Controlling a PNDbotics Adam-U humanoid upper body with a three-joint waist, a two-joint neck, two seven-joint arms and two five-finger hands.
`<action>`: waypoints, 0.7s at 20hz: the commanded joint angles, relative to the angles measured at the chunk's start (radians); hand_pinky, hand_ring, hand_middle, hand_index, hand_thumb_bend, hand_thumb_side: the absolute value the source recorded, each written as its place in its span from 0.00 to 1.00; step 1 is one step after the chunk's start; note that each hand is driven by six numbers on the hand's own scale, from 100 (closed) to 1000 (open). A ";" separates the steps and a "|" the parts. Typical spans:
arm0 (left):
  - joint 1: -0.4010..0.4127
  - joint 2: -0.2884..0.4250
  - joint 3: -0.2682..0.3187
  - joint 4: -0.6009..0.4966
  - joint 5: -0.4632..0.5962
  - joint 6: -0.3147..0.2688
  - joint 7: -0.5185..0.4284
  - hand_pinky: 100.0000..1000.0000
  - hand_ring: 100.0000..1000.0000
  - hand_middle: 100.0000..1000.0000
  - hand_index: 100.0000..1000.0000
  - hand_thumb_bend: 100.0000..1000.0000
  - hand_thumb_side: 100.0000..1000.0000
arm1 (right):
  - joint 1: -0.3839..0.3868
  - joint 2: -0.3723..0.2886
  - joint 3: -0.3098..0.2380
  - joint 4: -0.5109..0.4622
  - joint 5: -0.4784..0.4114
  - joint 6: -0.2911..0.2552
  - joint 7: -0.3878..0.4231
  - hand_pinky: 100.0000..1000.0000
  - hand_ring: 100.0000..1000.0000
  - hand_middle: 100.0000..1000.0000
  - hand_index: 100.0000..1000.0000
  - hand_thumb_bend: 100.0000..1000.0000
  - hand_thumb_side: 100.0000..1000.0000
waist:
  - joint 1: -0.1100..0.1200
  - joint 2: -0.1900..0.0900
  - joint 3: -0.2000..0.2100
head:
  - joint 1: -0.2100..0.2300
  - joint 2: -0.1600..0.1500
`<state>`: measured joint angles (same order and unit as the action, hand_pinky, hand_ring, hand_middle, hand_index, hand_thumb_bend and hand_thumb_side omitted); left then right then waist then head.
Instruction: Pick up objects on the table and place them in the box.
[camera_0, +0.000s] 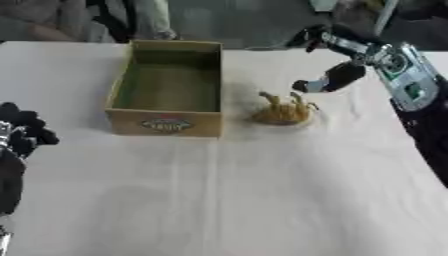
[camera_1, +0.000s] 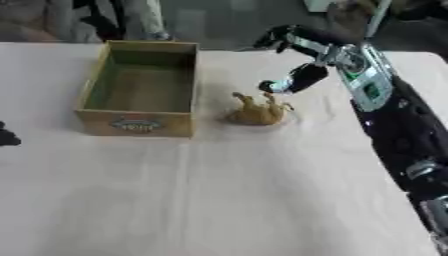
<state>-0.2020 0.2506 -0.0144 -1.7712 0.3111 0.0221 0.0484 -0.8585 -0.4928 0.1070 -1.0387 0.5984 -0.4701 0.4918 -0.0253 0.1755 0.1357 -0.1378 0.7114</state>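
Box: open cardboard box (camera_0: 166, 122) on the white tablecloth (camera_0: 262, 200), left of centre, printed label on its near wall. Inside looks bare (greenish-brown floor, nothing I can make out in it).
Toy: tan animal figure (camera_0: 284, 111), lying on its side or back with legs sticking up, on the cloth just right of the box, not touching it. Cannot tell what animal it is.
Right hand: my right hand (camera_0: 322, 84) comes in from the upper right, arm reaching to the left, hand about level. Fingertips hang just above and behind the toy's legs, close but apart from it as far as I can see. Fingers look partly curled and hold nothing; exact pose I cannot tell (too blurred).
Left hand: my left hand (camera_0: 19, 131) sits at the left edge, well apart from box and toy, fingers about level and relaxed, holding nothing.
Task state: toy outside the box, on the table.
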 joint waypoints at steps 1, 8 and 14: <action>-0.006 0.016 -0.001 -0.012 -0.001 -0.001 -0.005 0.51 0.46 0.45 0.56 0.17 0.56 | -0.033 0.012 -0.003 0.045 0.070 -0.015 -0.009 0.75 0.86 0.79 0.86 0.41 0.27 | 0.004 -0.019 0.002 | -0.005 0.007; -0.005 0.014 -0.003 -0.012 0.000 0.000 -0.006 0.51 0.45 0.45 0.56 0.17 0.54 | -0.055 0.063 -0.013 0.144 0.181 -0.020 -0.040 0.75 0.86 0.79 0.86 0.39 0.32 | 0.007 -0.023 0.008 | -0.008 0.010; -0.004 0.013 -0.003 -0.012 0.001 0.000 -0.006 0.51 0.45 0.45 0.56 0.17 0.54 | -0.059 0.088 -0.023 0.195 0.275 -0.021 -0.086 0.75 0.85 0.79 0.86 0.39 0.34 | 0.009 -0.025 0.011 | -0.010 0.011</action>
<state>-0.2011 0.2505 -0.0150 -1.7711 0.3117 0.0255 0.0448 -0.8897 -0.3936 0.0943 -0.8442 0.8530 -0.4909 0.4176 -0.0200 0.1682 0.1469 -0.1442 0.7195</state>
